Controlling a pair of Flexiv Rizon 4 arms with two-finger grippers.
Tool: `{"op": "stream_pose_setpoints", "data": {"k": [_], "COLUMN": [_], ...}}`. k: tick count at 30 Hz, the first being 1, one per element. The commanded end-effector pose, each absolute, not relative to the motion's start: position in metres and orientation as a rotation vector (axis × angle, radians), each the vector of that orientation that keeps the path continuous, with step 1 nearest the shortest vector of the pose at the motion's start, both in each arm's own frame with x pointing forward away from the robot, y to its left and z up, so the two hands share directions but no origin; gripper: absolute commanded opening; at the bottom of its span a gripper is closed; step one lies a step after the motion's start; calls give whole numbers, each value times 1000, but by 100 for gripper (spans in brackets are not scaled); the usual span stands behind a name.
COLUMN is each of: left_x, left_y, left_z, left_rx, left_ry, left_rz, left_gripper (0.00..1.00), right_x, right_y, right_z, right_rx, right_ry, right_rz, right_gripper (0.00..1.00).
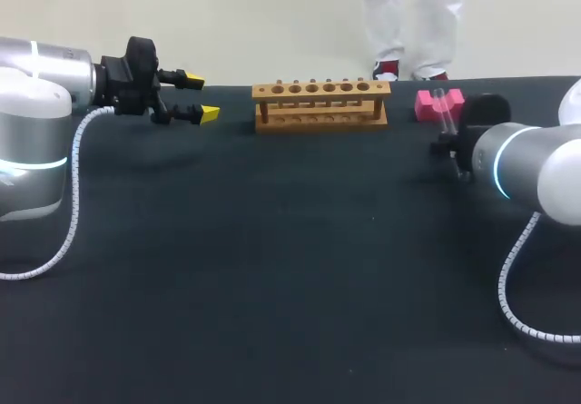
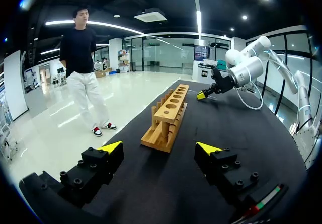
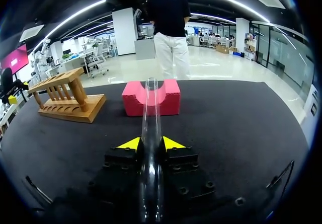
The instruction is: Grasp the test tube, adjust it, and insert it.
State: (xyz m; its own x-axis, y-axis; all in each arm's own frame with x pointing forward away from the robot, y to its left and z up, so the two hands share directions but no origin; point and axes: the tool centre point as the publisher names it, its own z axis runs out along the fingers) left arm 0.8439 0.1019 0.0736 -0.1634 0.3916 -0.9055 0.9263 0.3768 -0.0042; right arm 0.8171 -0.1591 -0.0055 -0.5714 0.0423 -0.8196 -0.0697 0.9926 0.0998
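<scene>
glass test tube point(image 3: 151, 113), clear, is pinched between the two yellow-tipped fingers of the right gripper point(image 3: 151, 143). one finger presses on each side. the tube runs lengthwise through the grip and sticks out well ahead of the tips. its far end lines up with the u-shaped notch of the pink block point(image 3: 133, 100). contact between tube and block cannot be told.

head view: the test tube point(image 1: 442, 106) stands close to upright, slightly tilted, in front of the pink block point(image 1: 427, 104) near the table's far right side. the right arm point(image 1: 526, 163) comes in from the right edge.

wooden rack point(image 1: 320, 103) stands upright at the far middle of the dark table point(image 1: 290, 268), with a row of holes along its top bar. it is near the pink block but apart from it.

left gripper point(image 1: 201, 97) hangs above the table just beyond the rack's left end, not touching it. its fingers are spread wide. left wrist view: the wooden rack point(image 2: 167, 118) lies ahead of the left gripper point(image 2: 160, 148), end-on to it.
</scene>
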Motion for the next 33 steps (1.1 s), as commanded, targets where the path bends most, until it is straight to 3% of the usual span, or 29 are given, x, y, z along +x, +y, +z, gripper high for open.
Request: {"op": "stream_pose_setpoints", "data": {"k": [1,33], "left_x": [843,843], "left_y": [102,102], "left_z": [73,73], "left_rx": [1162,1162], "left_ry": [1731,1731], "left_rz": [-744,-744], "left_gripper": [100,100], "right_x": [813,784], "right_y": [-164,-148], "right_z": [-6,78], "right_rx": [-32,7], "right_ry": [2003,1985], "right_rz": [207,172], "right_gripper": [0,0]}}
